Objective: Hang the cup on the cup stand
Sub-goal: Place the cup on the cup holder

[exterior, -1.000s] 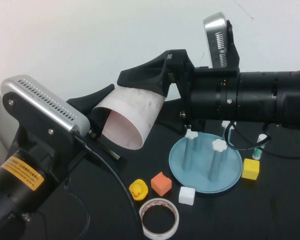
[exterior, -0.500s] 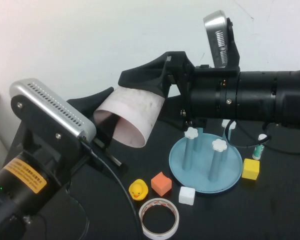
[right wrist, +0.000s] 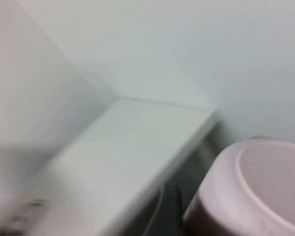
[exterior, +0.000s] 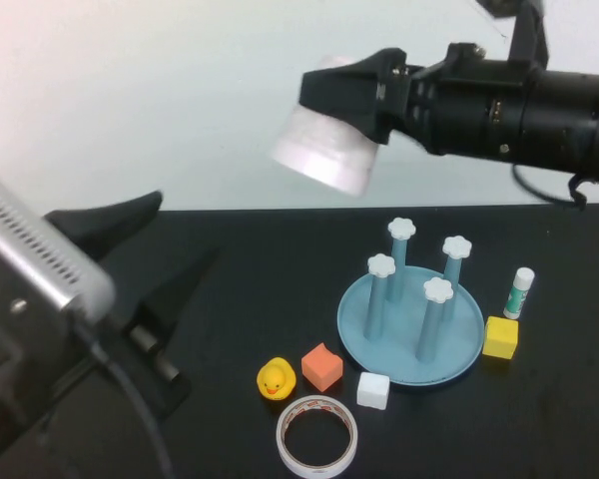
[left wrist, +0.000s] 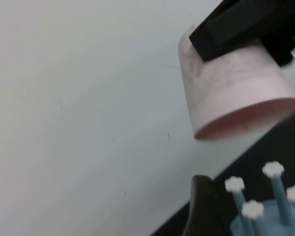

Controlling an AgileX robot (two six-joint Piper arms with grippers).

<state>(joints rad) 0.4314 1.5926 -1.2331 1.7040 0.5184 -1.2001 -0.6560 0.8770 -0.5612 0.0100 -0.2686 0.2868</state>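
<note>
- The worktop is flat and black.
- The cup stand sits right of centre, its four posts upright.
- A white block touches its near rim; an orange block and a yellow duck lie left of that.
- A clear tape ring lies flat nearest the camera.
- A yellow block and an upright glue stick stand just right of the stand.

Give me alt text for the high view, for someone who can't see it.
The right gripper, raised in the air, holds the pale pink cup mouth-down, up and to the left of the blue cup stand on the black table. The left gripper is open and empty at lower left.
</note>
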